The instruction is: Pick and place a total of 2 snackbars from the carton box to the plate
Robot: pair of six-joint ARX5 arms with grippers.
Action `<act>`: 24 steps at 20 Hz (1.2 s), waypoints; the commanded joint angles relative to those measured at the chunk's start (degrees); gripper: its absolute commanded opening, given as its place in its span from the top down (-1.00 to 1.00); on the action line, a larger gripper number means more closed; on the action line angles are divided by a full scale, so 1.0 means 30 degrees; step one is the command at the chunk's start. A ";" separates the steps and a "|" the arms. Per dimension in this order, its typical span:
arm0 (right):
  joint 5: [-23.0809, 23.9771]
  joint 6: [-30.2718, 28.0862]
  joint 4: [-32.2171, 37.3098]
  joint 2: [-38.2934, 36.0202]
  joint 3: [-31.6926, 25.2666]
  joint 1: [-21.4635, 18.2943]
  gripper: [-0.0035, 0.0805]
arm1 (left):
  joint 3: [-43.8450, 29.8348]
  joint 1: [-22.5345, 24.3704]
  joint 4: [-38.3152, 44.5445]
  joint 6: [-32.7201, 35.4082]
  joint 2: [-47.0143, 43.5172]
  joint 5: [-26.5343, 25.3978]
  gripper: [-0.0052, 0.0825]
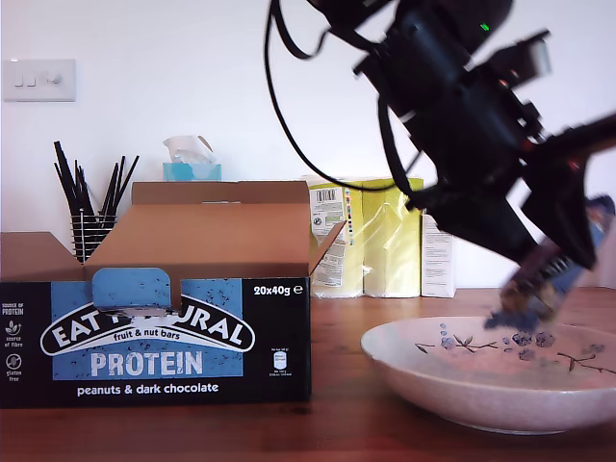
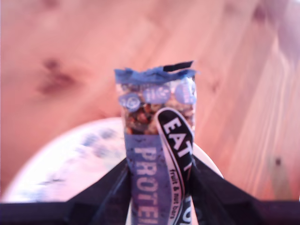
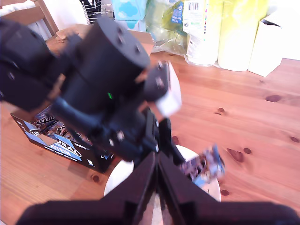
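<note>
My first tool pinches a snackbar by one end, hanging it above the plate so it drops inside. My second tool hovers pressed shut, empty, above.

— Gripping anything with my first pincer?
— Yes, clamped on the snackbar, dark fingers pressing either side of its lower part. Slanting steeply down from the exterior view's top middle toward its right, blurred.
— And my second pincer?
— Poised above the first arm, looking down on it, jaws pressed together.
</note>
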 commanded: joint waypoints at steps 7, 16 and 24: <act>0.0022 -0.0146 0.0095 -0.0058 0.0117 0.0000 0.95 | -0.0182 -0.0481 -0.1610 0.0095 0.1188 -0.0408 0.53; 0.0022 -0.0408 0.0240 -0.0051 0.0117 0.0000 0.95 | -0.0182 -0.0466 -0.3089 -0.0219 0.1195 -0.0838 0.20; 0.0022 -0.0408 0.0248 -0.0051 0.0117 0.0000 0.95 | -0.0175 -0.0474 -0.3570 -0.0692 0.1195 -0.0685 0.06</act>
